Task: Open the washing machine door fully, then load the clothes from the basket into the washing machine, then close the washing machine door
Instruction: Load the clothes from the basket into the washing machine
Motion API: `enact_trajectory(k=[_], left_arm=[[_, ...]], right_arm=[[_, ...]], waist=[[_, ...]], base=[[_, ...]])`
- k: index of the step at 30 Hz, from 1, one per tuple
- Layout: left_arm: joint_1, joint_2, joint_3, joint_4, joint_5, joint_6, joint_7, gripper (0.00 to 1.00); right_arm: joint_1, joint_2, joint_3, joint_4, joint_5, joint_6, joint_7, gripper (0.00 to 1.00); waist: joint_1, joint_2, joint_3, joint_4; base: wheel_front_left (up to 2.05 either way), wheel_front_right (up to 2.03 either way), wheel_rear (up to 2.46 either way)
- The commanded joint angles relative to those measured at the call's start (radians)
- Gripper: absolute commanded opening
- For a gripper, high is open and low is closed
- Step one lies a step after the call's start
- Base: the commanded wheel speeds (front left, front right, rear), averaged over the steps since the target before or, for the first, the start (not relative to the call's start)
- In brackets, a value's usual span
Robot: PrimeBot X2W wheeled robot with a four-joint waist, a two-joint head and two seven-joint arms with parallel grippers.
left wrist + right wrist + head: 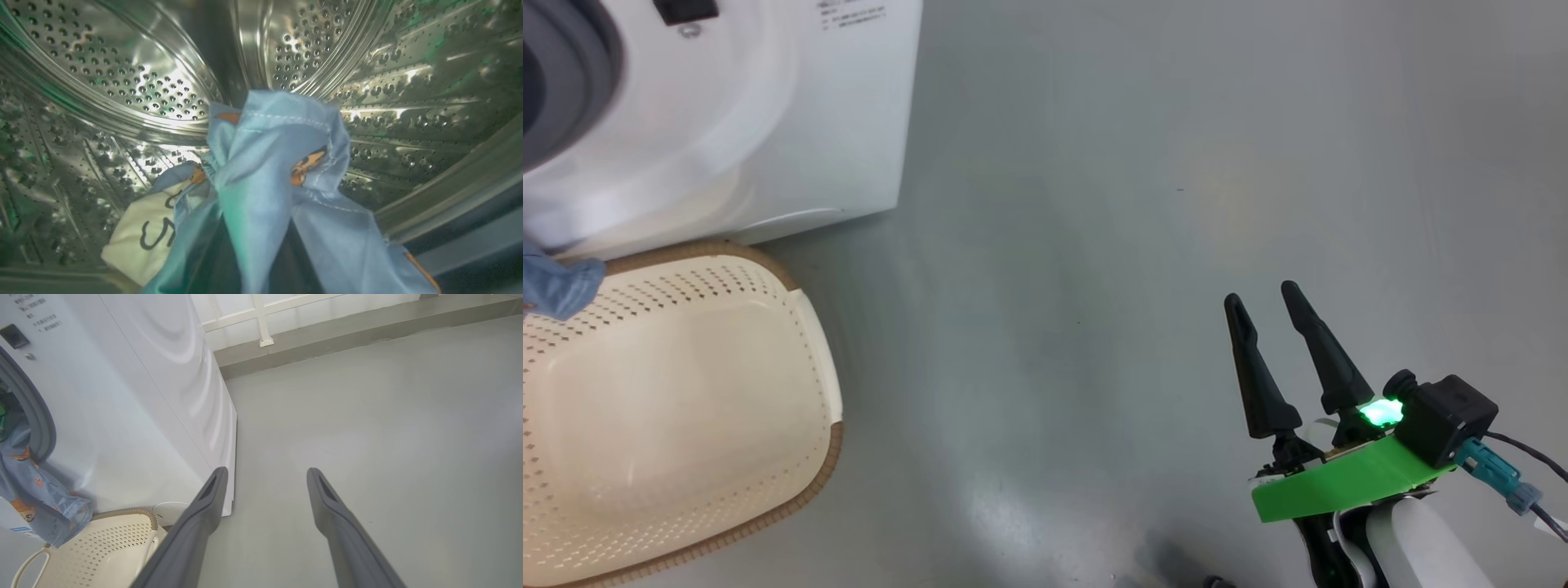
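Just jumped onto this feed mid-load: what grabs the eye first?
Blue clothes bunched up right at the left wrist camera, inside the shiny steel drum. A tail of them hangs out of the machine down to the rim of the cream basket. The right gripper hovers over grey floor, jaws wide apart.

One washing machine is counted. One basket is counted. One bunch of clothes is counted; separate garments cannot be told. One right gripper is counted, with two fingers.
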Motion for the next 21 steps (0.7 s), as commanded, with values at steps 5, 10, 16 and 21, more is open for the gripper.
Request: enact_trajectory(k=[5, 10, 16, 21], left_arm=[[-0.045, 0.069, -0.009, -0.088, -0.002, -0.005, -0.071, 0.0], [-0.047, 0.092, 0.007, -0.207, -0.012, -0.006, -0.075, 0.0], [0.003, 0.106, 0.067, -0.381, -0.014, 0.013, -0.075, 0.0], [0.032, 0.104, 0.062, -0.346, 0.005, 0.009, -0.076, 0.0]], right_arm=[[0.0, 0.0, 0.023, -0.028, -0.007, 0.007, -0.008, 1.0], [-0.003, 0.003, 0.026, -0.032, -0.007, 0.007, -0.008, 1.0], [-0.013, 0.006, 0.032, -0.038, -0.008, 0.007, -0.008, 1.0], [-0.017, 0.008, 0.037, -0.038, -0.007, 0.007, -0.008, 1.0]], waist=[[-0.0001, -0.0001, 0.018, -0.013], [-0.0001, -0.0001, 0.032, -0.016], [-0.0001, -0.0001, 0.052, -0.019], [-0.0001, -0.0001, 0.058, -0.02]], base=[[0.0, 0.0, 0.0], [0.0, 0.0, 0.0], [0.0, 0.0, 0.0], [0.0, 0.0, 0.0]])
